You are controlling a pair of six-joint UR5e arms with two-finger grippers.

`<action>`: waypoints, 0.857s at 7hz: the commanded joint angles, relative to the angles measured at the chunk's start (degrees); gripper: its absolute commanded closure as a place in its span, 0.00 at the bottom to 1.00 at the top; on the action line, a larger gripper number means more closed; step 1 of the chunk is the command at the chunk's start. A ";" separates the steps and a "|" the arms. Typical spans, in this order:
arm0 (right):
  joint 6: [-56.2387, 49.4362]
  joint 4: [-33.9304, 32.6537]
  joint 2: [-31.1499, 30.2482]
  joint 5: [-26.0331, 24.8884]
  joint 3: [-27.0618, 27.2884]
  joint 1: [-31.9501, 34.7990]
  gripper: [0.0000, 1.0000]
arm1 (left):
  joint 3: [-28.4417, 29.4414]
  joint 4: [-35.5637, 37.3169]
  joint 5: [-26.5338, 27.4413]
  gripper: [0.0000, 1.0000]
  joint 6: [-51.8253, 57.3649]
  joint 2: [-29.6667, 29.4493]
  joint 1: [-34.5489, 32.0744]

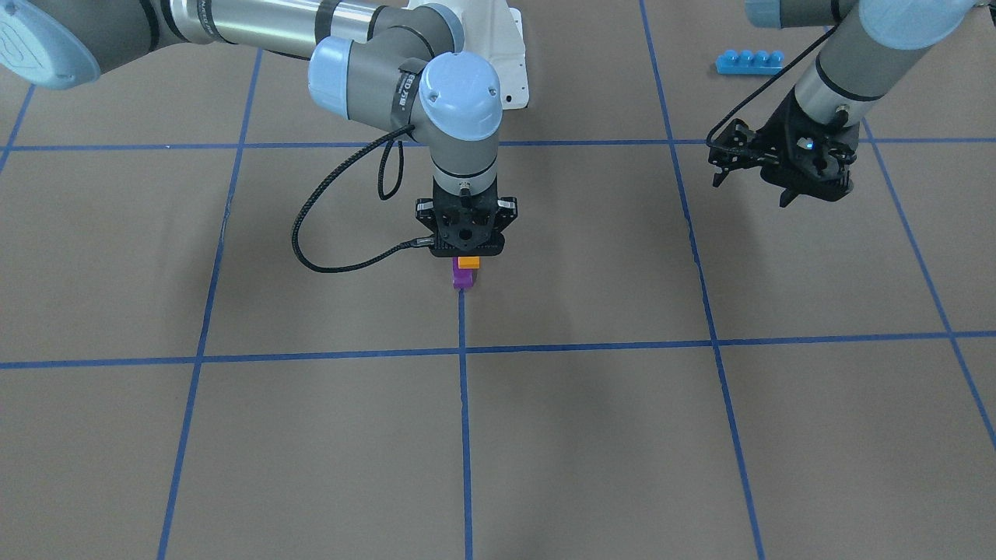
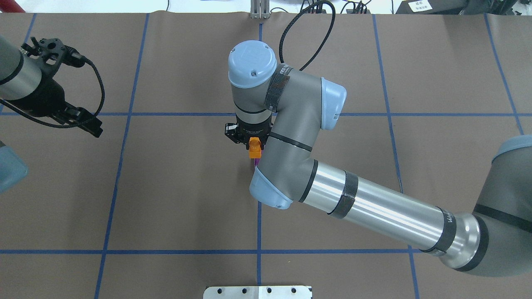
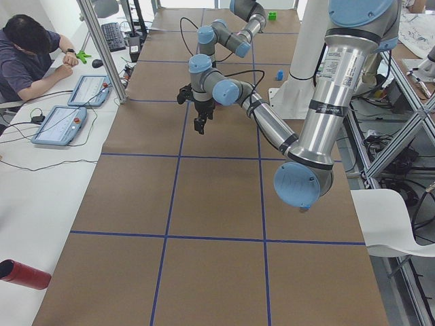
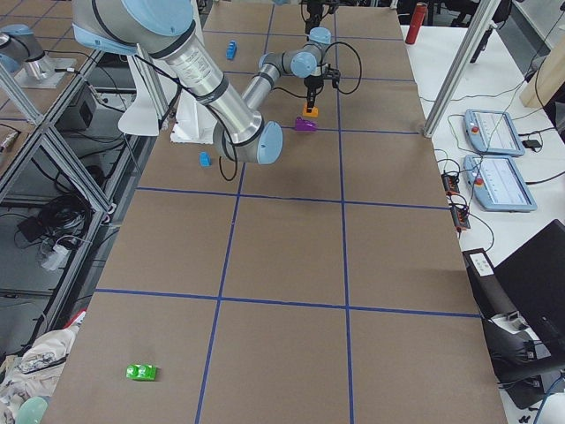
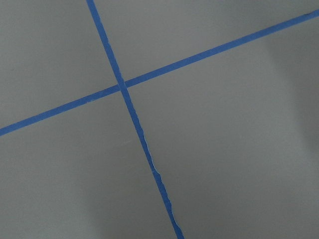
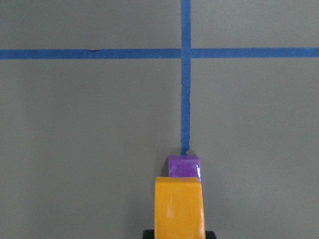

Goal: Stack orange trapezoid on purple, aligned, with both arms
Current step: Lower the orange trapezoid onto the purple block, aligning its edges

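My right gripper (image 1: 465, 253) is shut on the orange trapezoid (image 1: 468, 263) and holds it upright, close over the purple brick (image 1: 463, 278). The purple brick rests on the table at the end of a blue tape line. I cannot tell whether the two bricks touch. In the right wrist view the orange trapezoid (image 6: 179, 206) fills the bottom centre, with the purple brick (image 6: 183, 166) showing just beyond it. From overhead, the orange trapezoid (image 2: 254, 149) covers most of the purple brick (image 2: 257, 161). My left gripper (image 1: 813, 193) hangs open and empty, far off to the side above the table.
A long blue four-stud brick (image 1: 748, 62) lies near the left arm's base. A small blue brick (image 4: 205, 159) lies by the robot base and a green brick (image 4: 141, 372) at the far table end. An operator (image 3: 27, 54) sits beside the table.
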 commanded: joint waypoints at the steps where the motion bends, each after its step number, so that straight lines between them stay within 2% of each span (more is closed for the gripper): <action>1: 0.00 -0.21 -1.08 -0.08 0.78 0.01 1.00 | 0.02 0.00 0.00 0.00 -0.21 -0.07 0.10; 6: 0.00 -0.04 -2.76 -0.34 2.72 -0.69 1.00 | 0.45 -0.09 0.00 0.00 -0.21 -0.25 0.19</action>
